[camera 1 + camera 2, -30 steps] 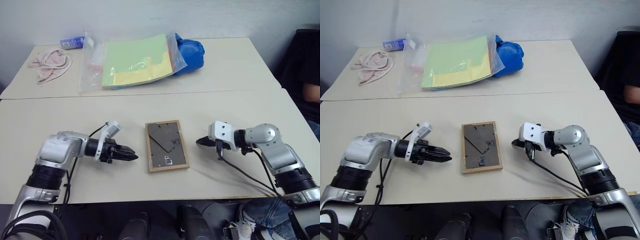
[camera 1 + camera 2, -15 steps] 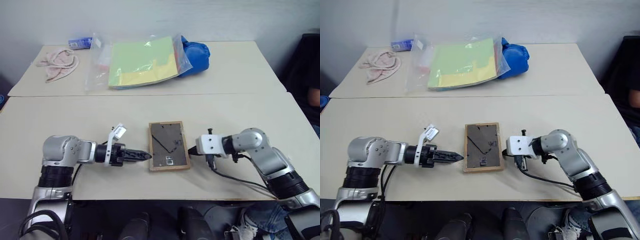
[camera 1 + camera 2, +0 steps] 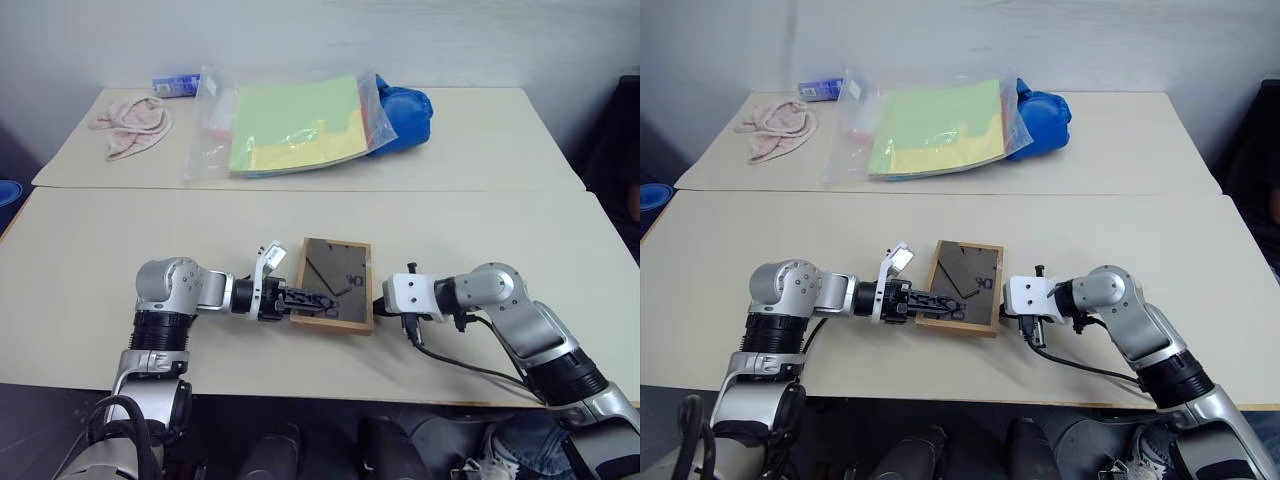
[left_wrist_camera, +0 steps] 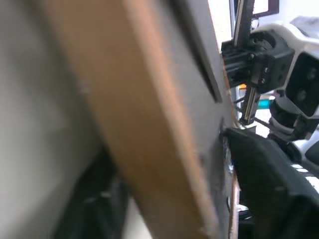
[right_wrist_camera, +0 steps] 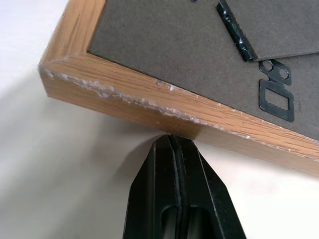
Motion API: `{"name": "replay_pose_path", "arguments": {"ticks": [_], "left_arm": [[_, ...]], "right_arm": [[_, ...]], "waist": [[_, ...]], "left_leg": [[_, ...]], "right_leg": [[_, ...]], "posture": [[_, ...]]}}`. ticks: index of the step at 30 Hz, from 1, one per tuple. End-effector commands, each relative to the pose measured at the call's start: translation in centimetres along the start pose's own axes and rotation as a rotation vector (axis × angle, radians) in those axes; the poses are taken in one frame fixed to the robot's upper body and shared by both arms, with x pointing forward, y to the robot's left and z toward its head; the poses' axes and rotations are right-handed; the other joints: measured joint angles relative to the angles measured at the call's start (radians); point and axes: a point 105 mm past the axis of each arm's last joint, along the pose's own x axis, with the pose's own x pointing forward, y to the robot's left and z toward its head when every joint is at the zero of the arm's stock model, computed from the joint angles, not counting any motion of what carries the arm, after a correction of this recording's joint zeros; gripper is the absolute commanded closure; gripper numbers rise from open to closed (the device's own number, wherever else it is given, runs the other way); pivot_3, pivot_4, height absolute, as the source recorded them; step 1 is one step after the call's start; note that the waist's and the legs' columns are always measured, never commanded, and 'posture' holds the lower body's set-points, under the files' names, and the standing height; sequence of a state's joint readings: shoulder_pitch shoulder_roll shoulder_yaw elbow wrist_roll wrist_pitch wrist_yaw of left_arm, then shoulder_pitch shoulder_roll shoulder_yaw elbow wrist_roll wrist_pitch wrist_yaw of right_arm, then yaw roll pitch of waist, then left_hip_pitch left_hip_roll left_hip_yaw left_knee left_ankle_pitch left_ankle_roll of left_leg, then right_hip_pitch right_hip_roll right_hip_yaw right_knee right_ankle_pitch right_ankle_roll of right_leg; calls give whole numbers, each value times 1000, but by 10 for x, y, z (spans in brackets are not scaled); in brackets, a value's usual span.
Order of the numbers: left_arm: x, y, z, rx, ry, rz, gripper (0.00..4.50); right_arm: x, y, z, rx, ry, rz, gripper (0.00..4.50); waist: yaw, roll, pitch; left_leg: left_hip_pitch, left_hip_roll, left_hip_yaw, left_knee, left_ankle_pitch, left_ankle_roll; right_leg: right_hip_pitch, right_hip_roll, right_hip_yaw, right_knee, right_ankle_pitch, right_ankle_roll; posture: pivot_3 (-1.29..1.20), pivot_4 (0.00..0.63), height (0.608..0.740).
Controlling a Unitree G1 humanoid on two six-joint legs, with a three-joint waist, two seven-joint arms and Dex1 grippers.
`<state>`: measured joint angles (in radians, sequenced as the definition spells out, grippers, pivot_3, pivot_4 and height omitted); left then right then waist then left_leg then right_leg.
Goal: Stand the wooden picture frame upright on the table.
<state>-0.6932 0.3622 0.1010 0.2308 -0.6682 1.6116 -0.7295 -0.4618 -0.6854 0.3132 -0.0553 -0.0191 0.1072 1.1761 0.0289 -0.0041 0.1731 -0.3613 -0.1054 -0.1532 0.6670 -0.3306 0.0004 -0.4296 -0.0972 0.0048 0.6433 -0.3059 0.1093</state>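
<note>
The wooden picture frame (image 3: 334,283) lies back-up on the table (image 3: 500,230), its left edge between the left gripper's closing fingers. The right gripper (image 5: 178,149), fingers pressed together, wedges under the opposite edge. A shallow edge pinch could slip as the frame tilts, dropping it flat.

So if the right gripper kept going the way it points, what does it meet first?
The wooden picture frame: the right gripper, fingers shut, is already at its light wood edge, apparently touching.
</note>
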Motion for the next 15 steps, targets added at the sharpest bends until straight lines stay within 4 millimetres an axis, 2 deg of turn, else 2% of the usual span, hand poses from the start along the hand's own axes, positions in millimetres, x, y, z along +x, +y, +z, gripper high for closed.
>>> {"name": "replay_pose_path", "arguments": {"ticks": [1,3,5,8,11,15], "left_arm": [[-5,-17,6,47,-14,-77,2760],[-9,-21,5,65,-16,-99,3202],[-14,-28,7,101,-30,-115,3223],[-19,-35,9,155,-37,-136,3223],[-22,-41,14,225,-51,-131,3223],[-22,-53,13,335,-36,-160,3223]], "right_arm": [[-7,-5,10,5,-33,-55,4500],[-15,-8,13,30,-49,-81,4500],[-32,-15,18,110,-83,-111,4500],[-54,-19,28,279,-163,-102,3938],[-75,-26,49,452,-295,-66,2977],[-72,-37,73,557,-405,-37,1569]], "waist": [[-6,0,0],[-7,0,0],[-8,0,0],[-8,-1,0],[-8,-1,0],[-12,-1,1]], "left_leg": [[0,0,0,0,0,0],[0,1,0,0,0,0],[0,1,0,-1,0,0],[-1,1,1,-1,0,0],[-2,2,1,-1,0,0],[-2,3,1,-1,0,-1]], "right_leg": [[0,0,0,0,0,0],[0,0,0,0,0,0],[-1,0,1,0,0,0],[-2,0,1,0,0,0],[-2,0,1,0,0,0],[-3,0,1,-1,0,0]], "posture": [[0,150,740],[0,150,740],[0,150,740],[0,150,740],[0,150,740],[0,150,740]]}}
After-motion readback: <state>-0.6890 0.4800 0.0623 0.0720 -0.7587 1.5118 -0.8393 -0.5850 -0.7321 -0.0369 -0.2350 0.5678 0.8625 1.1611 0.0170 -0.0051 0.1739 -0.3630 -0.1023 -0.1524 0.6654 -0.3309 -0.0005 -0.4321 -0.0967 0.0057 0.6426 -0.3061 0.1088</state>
